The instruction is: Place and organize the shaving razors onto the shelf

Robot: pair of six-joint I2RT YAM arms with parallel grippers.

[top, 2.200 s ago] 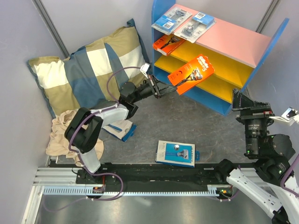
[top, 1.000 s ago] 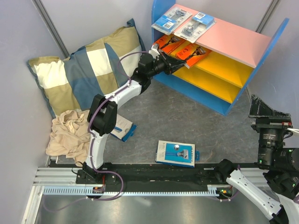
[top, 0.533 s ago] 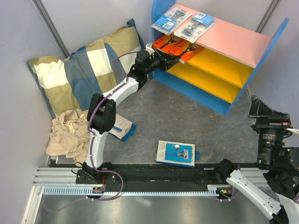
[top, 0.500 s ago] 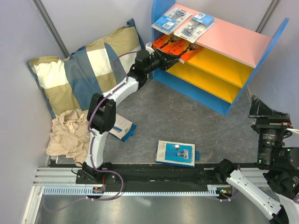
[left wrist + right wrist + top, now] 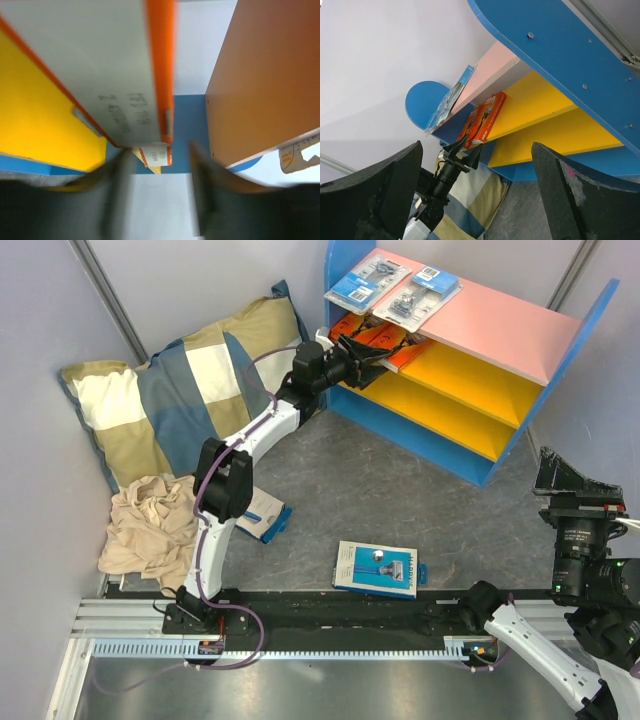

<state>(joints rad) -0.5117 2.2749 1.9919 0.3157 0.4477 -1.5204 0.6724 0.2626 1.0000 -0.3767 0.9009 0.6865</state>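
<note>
**Orange pack sitting between my spread left fingers**

Nearest me, a flat blue-and-white razor box [image 5: 375, 569] is lying on the grey floor [image 5: 400, 490]. My right claw [image 5: 560, 472] is hanging wide open, gripping nothing. Farther out, my left claw [image 5: 368, 352] is reaching into the blue-sided shelf [image 5: 575, 335], jaws parted. The orange razor box [image 5: 160, 75] is resting on the upper yellow board [image 5: 470, 370], unclamped between my fingers.

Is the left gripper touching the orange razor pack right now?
Cannot tell. Left wrist view blurs the left gripper flanking the orange razor pack; contact unclear.

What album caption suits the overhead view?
Left arm reaches into the shelf, jaws apart at an orange razor pack; a blue razor pack lies unshelved.
</note>
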